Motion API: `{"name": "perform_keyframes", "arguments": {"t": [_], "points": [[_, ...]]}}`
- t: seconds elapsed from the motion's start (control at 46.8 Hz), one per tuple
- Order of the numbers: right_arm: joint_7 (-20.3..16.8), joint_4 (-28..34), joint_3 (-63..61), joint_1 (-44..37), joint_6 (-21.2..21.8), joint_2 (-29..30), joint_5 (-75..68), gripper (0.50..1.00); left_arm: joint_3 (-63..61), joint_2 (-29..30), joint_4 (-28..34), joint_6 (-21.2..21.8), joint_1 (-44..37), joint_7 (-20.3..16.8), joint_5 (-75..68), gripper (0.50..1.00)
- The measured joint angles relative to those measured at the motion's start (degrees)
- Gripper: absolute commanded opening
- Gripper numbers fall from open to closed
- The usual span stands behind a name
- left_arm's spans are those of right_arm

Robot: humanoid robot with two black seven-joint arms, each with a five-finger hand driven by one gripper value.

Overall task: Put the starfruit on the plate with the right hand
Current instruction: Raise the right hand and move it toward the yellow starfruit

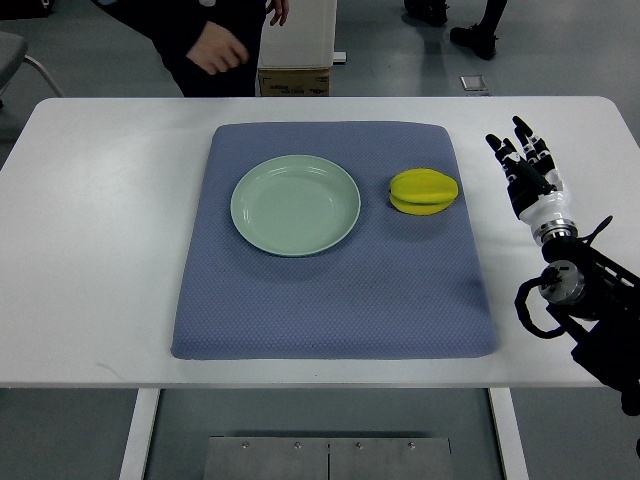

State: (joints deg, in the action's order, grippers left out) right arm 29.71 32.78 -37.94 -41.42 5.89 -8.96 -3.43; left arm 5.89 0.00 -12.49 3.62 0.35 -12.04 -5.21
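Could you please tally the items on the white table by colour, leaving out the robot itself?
Yellow: 1, the starfruit
Pale green: 1, the plate
Blue-grey: 1, the mat
Total: 3, all on the table. The right hand is open beside the mat and holds nothing.

A lab or test room — a plain white table (90, 250) on a grey floor (560, 50), a person (215, 45) standing at twelve o'clock, a cardboard box (294, 80) beside them.
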Motion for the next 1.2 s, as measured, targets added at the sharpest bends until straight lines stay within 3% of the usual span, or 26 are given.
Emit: {"name": "perform_keyframes", "arguments": {"t": [0.684, 0.941, 1.198], "points": [[0.10, -0.34, 0.14, -0.20, -0.48, -0.40, 0.08, 1.000, 0.00, 0.00, 0.01, 0.08, 0.21, 0.00, 0.03, 1.000], [0.52, -8.23, -0.06, -3.07, -1.15, -1.58, 0.04, 1.000, 0.00, 0.00, 0.01, 0.08, 0.23, -0.01, 0.03, 1.000], [-0.34, -9.80, 0.45, -3.25, -1.23, -1.73, 0.03, 1.000, 0.00, 0.00, 0.01, 0.08, 0.21, 0.00, 0.03, 1.000]]}}
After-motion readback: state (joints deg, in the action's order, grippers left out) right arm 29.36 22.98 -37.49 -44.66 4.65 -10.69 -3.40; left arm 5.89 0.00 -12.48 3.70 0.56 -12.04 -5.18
